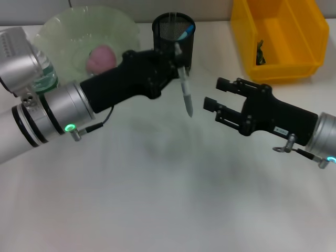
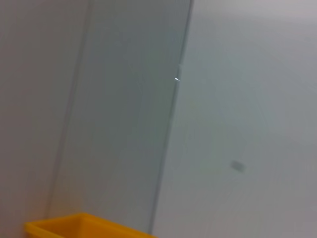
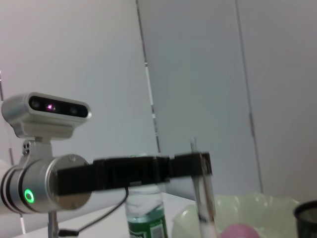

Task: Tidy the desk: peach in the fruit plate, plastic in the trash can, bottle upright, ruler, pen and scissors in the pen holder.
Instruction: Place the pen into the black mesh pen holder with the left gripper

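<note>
The left gripper (image 1: 177, 62) was closed on the pen (image 1: 186, 90) – which hung tip-down just in front of the mesh pen holder (image 1: 174, 32), above the table (image 1: 157, 199) – while the right gripper (image 1: 218, 97) hovered nearby with its fingers spread and empty, the peach (image 1: 100, 58) lying in the plate (image 1: 86, 32).

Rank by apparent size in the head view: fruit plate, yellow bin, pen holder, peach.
1. Fruit plate and yellow bin: look about alike, unranked.
2. Pen holder.
3. Peach, partly hidden behind the left arm.
</note>
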You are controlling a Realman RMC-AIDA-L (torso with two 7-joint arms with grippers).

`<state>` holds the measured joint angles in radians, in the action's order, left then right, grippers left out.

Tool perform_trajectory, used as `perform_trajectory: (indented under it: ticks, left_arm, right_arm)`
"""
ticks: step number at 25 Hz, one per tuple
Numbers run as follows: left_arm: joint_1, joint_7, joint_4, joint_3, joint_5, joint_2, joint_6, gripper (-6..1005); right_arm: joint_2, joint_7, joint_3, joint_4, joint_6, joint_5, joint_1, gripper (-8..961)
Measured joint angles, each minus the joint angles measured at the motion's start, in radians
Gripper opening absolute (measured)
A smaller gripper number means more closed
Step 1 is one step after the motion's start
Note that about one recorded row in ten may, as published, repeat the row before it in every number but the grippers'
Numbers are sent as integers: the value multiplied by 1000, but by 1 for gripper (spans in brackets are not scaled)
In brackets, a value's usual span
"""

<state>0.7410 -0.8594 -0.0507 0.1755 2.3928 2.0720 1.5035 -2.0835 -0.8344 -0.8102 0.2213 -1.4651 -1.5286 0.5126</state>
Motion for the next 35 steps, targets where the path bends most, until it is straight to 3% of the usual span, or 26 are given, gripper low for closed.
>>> perform_trajectory:
  ticks: [3, 5, 7, 10, 24, 35]
  left_arm:
    - [2, 4, 1, 28, 0, 0, -9, 150]
    - [7, 56, 58, 131, 0, 1, -60, 151]
    - [7, 56, 58, 131, 0, 1, -60, 153]
    - [10, 149, 155, 266, 0, 2, -154, 154]
    - [0, 499, 391, 541, -1, 8, -381, 161]
    - [29, 661, 429, 597, -10, 9, -590, 167]
  right_arm:
    - [0, 3, 18, 3, 0, 2, -27, 596]
    - [0, 8, 43, 2, 0, 3, -47, 598]
    - [0, 10, 54, -1, 0, 3, -58, 601]
    - [-1, 10, 55, -5, 1, 3, -64, 605]
    - [-4, 12, 56, -37, 11, 4, -72, 624]
    - [-4, 12, 52, -40, 13, 4, -72, 639]
